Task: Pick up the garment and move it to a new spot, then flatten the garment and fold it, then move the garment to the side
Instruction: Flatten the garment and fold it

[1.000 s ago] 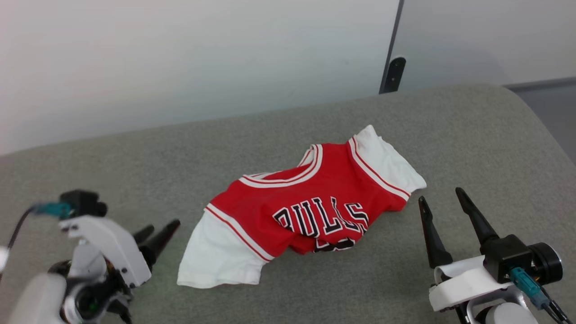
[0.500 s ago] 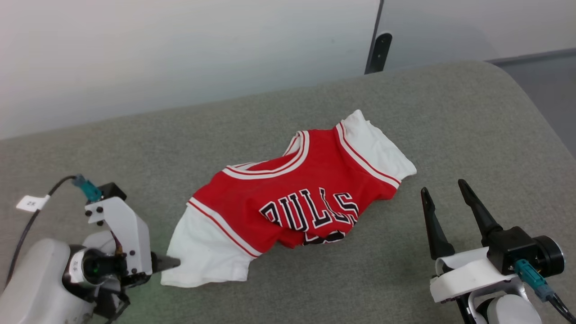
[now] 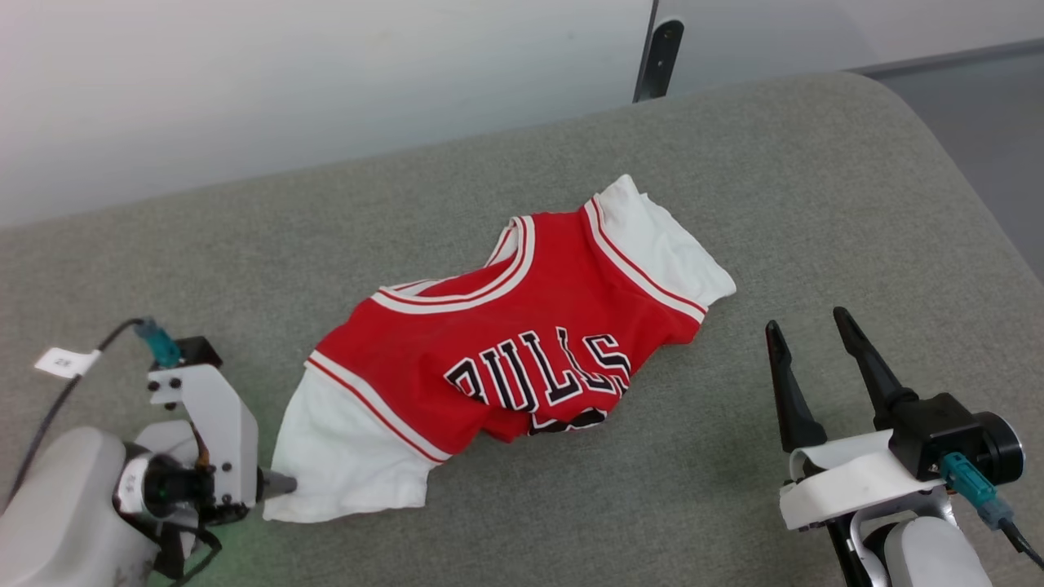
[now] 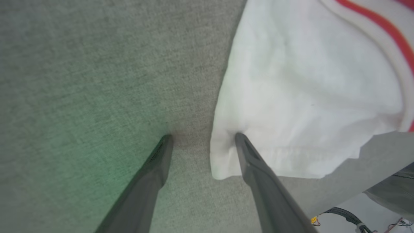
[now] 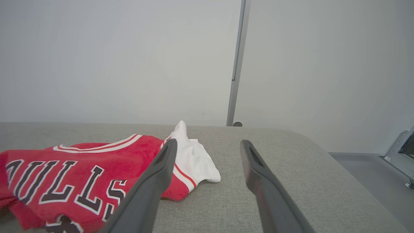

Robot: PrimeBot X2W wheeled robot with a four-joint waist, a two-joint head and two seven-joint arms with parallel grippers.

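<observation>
We log the table (image 3: 816, 204): grey-green, felt-like cover, with a rounded corner at the far right. Lying directly on it near the middle is the garment (image 3: 506, 350), a red jersey, front up, rumpled, set diagonally. One white sleeve (image 3: 342, 465) spreads flat toward the near left; the other sleeve (image 3: 661, 253) points far right. Below the "BULLS" lettering (image 3: 538, 375) we see the cloth bunched and tucked under.
</observation>
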